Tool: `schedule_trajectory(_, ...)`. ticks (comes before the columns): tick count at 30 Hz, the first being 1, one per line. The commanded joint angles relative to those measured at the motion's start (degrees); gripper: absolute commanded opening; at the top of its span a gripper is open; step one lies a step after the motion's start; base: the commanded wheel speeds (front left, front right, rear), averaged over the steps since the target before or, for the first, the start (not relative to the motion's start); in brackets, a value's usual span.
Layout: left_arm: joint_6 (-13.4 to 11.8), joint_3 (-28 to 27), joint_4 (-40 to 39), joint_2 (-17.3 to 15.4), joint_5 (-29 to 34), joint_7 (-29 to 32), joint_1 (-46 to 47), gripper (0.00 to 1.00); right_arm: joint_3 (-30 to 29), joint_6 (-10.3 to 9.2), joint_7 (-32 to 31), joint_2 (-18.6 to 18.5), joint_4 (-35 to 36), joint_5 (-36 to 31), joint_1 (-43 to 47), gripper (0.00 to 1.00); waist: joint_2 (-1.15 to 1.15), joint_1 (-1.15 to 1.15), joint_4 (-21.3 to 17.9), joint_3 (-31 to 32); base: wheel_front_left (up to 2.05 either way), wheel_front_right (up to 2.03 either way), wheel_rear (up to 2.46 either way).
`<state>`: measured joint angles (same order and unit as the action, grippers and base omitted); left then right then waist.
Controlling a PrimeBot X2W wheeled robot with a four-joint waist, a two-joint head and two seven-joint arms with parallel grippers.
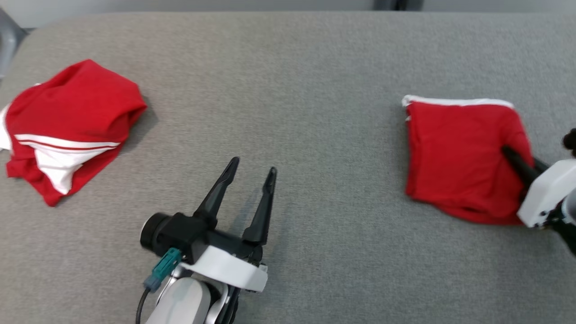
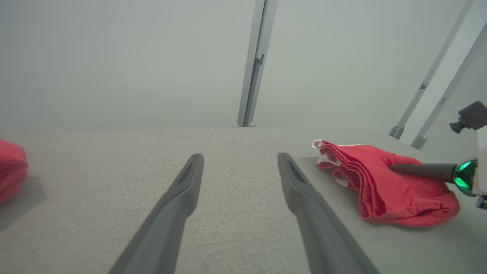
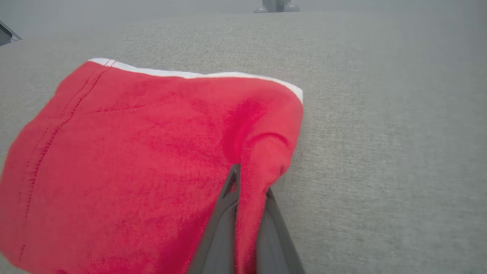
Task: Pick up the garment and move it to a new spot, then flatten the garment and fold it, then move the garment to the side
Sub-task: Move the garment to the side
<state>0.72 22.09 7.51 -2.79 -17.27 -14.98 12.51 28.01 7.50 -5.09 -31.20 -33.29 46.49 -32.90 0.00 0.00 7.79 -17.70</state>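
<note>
Head view: grey cloth surface (image 1: 288, 67), pale wall (image 2: 114, 57) behind, right gripper (image 1: 510, 157) pinching red garment (image 1: 454, 153), left gripper (image 1: 252, 168) spread wide, empty.

Grey fabric surface (image 1: 315, 67), pale wall (image 2: 114, 57), metal post (image 2: 255, 64)

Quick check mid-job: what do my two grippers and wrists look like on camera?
Left gripper: two long, tapered dark fingers on a black base, white wrist shell, teal connector with a black cable. Right gripper: same dark fingers, white housing, a green light.
</note>
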Motion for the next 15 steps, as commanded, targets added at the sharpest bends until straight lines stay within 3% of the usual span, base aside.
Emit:
schedule_trajectory(1, 0.39, 0.27, -0.4, -0.23, 0.43, -0.16, 1.44, 1.0, 0.22, -0.02, -0.06, -1.73, 0.47, -0.8, -0.96, 0.0, 0.0, 0.0, -2.54, -2.73, 0.0, 0.0, 0.0)
schedule_trajectory(5, 1.5, 3.66, -1.1, -0.23, 1.42, -0.15, 5.5, 1.0, 1.42, -0.02, -0.05, -8.69, 3.59, -2.74, -3.57, 0.0, 0.0, 0.0, -5.33, -7.64, 0.0, 0.0, 0.0)
schedule_trajectory(15, 4.01, 13.15, -1.8, -0.23, 3.46, -0.16, 16.86, 1.0, -3.84, -0.03, 1.47, -24.36, 5.4, -4.48, -6.47, 0.0, 0.0, 0.0, -9.03, -19.87, 0.0, 0.0, 0.0)
